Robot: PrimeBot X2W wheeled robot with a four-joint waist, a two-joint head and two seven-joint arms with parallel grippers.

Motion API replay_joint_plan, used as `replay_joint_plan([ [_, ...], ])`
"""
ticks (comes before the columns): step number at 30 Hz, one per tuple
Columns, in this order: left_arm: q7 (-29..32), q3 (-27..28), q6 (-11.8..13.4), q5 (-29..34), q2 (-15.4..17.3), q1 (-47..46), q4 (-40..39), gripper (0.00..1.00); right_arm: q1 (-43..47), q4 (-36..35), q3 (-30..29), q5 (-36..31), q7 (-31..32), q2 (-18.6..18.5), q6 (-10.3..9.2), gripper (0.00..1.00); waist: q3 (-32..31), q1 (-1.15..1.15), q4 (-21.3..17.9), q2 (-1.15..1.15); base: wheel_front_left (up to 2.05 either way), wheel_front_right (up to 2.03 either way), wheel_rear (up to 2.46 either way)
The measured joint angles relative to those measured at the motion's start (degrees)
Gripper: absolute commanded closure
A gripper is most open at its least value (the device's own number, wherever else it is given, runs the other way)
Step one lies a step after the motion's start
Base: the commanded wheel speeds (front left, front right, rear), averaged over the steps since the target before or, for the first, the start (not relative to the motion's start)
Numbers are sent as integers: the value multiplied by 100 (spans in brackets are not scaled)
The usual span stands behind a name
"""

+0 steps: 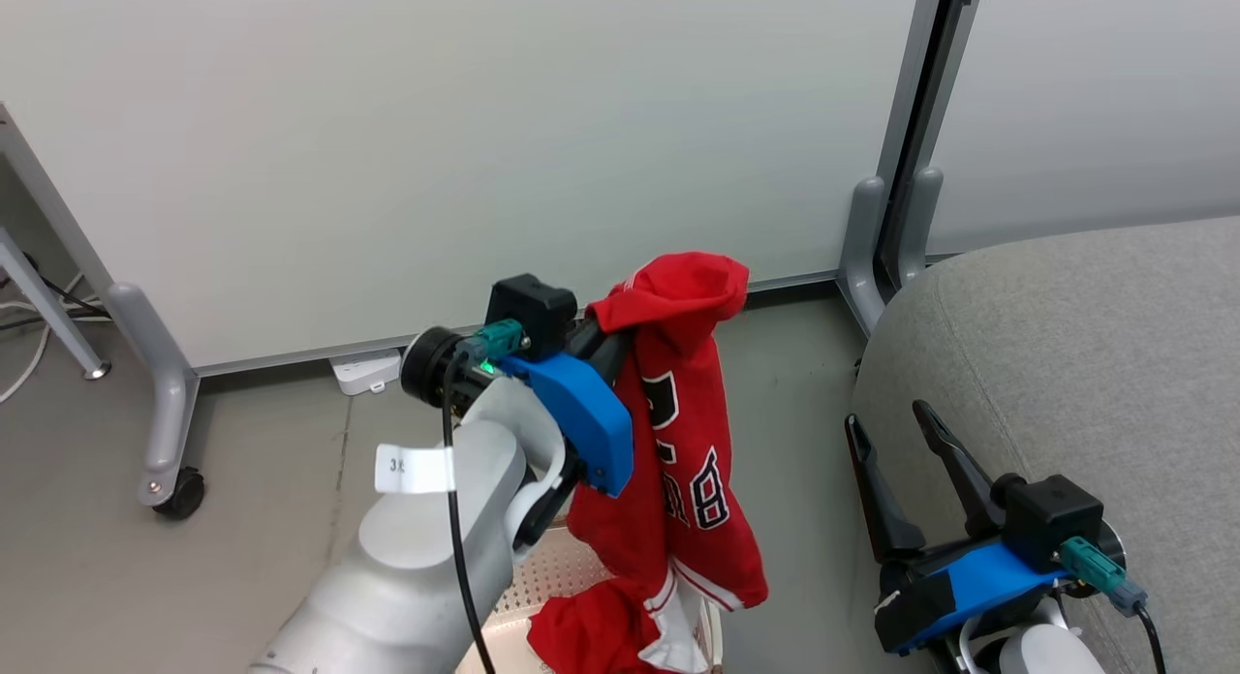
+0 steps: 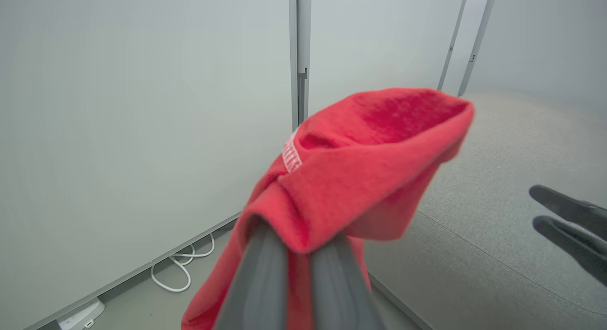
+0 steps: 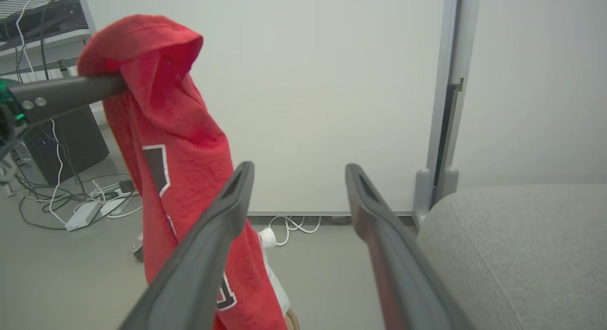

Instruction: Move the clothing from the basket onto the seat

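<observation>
**Count.** Two white wall panels (image 1: 484, 122), one grey seat (image 1: 1085, 364), one red jersey (image 1: 688, 432), one basket (image 1: 557, 567), two tools. Red cloth lies bunched at the basket. Whether it is the jersey's lower end or a second garment cannot be told.

**Position.** All places are given from the seat.
- The jersey hangs in the air to the left of the seat, apart from it and above the floor.
- The basket stands on the floor left of the seat, directly below the jersey.
- The left tool (image 1: 608, 345) is left of the seat, at the jersey's top fold. Its two fingers are pressed together on the cloth, which drapes over their tips.
- The right tool (image 1: 885, 414) hovers at the seat's left edge. Its fingers are spread wide, with nothing between them.

**Views.**
- The head view best shows the basket and the jersey's lower end with its white striped trim.
- The left wrist view shows the closed fingers (image 2: 258, 273) under the fold, and the seat (image 2: 498, 254) beyond.
- The right wrist view shows the jersey (image 3: 175, 145) from the side, with loose cables (image 3: 71, 197) on the floor far left of the seat (image 3: 521, 244).

**Orientation.** The jersey's long axis is vertical. The folded end is at the top and the trimmed end points down at the basket. The lettering runs along this axis.
</observation>
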Motion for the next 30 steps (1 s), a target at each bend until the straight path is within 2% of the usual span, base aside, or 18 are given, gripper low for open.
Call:
replay_joint_plan([
  [10, 48, -177, 88, -188, -5, -122, -64, 100, 36, -48, 152, 20, 69, -1, -1, 0, -34, 1, -79, 0, 0, 0, 0],
  [17, 59, -390, 154, -358, -8, -129, -203, 100, -181, 192, 725, 210, 308, -1, 0, 0, 40, 2, -54, 0, 0, 0, 0],
  [22, 86, -558, 189, -477, -8, -201, -316, 100, -679, 637, 1069, 345, 490, 0, 0, 0, 96, 2, 6, 0, 0, 0, 0],
  [30, 142, -913, 230, -666, -10, -348, -566, 100, -1517, 1724, 1410, 416, 644, 0, -1, 0, 133, 2, 111, 0, 0, 0, 0],
])
